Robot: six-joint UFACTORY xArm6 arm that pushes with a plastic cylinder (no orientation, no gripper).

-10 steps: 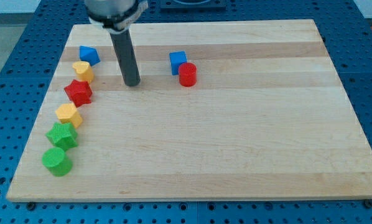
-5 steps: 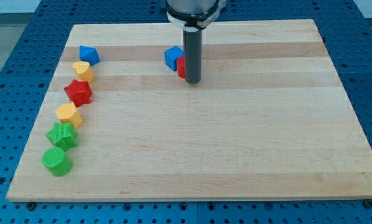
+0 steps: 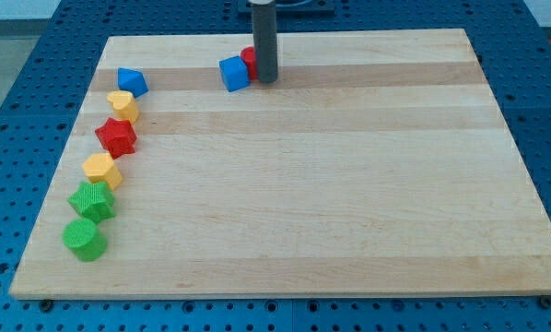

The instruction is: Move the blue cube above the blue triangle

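Note:
The blue cube sits near the board's top, left of centre. The blue triangle lies at the upper left, well to the cube's left. My rod comes down from the view's top and my tip rests just right of the blue cube. A red cylinder is mostly hidden behind the rod, touching the cube's upper right side.
A column of blocks runs down the left side of the wooden board: a yellow block, a red star-like block, a yellow block, a green block and a green cylinder.
My rod swept from the left to the right of the blue cube, then moved up and left. The blue cube and red cylinder shifted up and left with it.

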